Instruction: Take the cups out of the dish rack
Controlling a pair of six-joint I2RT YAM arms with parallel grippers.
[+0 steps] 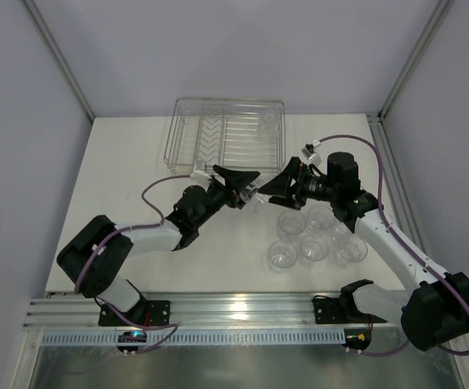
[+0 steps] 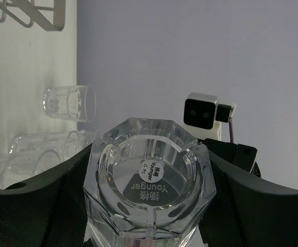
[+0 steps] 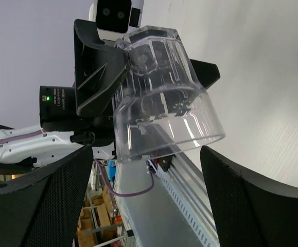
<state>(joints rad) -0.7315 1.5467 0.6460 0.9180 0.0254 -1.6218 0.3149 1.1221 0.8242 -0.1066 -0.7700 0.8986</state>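
While the shallow rectangular dish rack of thin silvery wire [image 1: 218, 136] sits at the far side of the white desk [image 1: 129, 194], with one small clear plastic tumbler [image 1: 270, 121] in its right-hand end, the work in hand is nearer, in mid-air; the left claw [image 1: 249, 190] is clenched on a second clear plastic tumbler, the held cup [image 2: 149, 180], its black fingers pressing the wall on either side close to the thick eight-sided base; that base faces the left wrist camera and bears a small round white sticker [image 2: 151, 172]; the round rim points away, towards the right arm; the right claw [image 3: 146, 152] is released, its two dark fingers spread wide on either side of the rim and touching neither side; further right, a loose cluster of unloaded cups [image 1: 313, 249] stands mouth-up on the desk, well apart from the rack.

Such a cup looks light and stiff but thin in the wall, so it should lift with almost no effort, and may crack or spring out if squeezed hard; the smooth plastic is likely slippery, and a squeeze on the flared wall may make it slide; the base seems the strongest part, but the left fingers already have it; the best hold for the right claw is, I judge, across the round wall between the rim and those fingers, not on the lip itself, which probably flexes; being colourless, its edges are hard to read against the pale desk.
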